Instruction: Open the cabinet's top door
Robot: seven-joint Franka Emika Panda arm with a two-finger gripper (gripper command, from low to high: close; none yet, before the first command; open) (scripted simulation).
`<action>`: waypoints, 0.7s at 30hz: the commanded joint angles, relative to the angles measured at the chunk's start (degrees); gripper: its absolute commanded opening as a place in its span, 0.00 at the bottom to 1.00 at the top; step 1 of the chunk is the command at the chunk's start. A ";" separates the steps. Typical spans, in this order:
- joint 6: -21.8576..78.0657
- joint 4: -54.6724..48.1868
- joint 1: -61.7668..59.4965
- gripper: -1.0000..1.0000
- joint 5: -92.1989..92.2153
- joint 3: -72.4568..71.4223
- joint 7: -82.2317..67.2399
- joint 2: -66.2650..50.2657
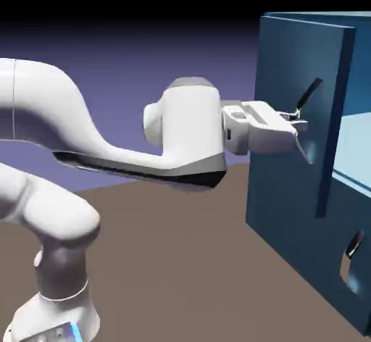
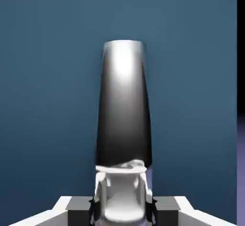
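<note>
Claw [image 1: 296, 120] clamped on handle [image 2: 123, 105] of top door [image 1: 293, 80]; door ajar at upper part of cabinet [image 1: 290, 243], pale interior [image 1: 355, 145] showing. Risk: straight pull against hinge arc could twist pads along smooth bar, grip slips. Risk: wrist [image 1: 192, 127] lagging door's turn could strain handle or jam door. Lower handle [image 1: 351, 253] untouched.

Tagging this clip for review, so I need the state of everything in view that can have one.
Top door: partly open
Top door's bar handle: between the fingertips
Gripper: closed on that handle
Lower panel: shut
Arm: reaching to the top door
</note>
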State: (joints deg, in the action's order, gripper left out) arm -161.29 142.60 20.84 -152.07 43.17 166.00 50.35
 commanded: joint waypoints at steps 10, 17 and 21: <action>0.93 10.96 -20.76 0.00 13.17 -18.51 -1.15 5.53; 0.43 19.26 -33.19 0.00 30.59 -30.90 -9.66 15.03; -0.14 22.81 -37.76 0.00 40.56 -35.99 -15.51 20.29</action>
State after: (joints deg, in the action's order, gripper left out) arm -161.48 165.39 -16.92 -111.58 7.18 150.49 70.64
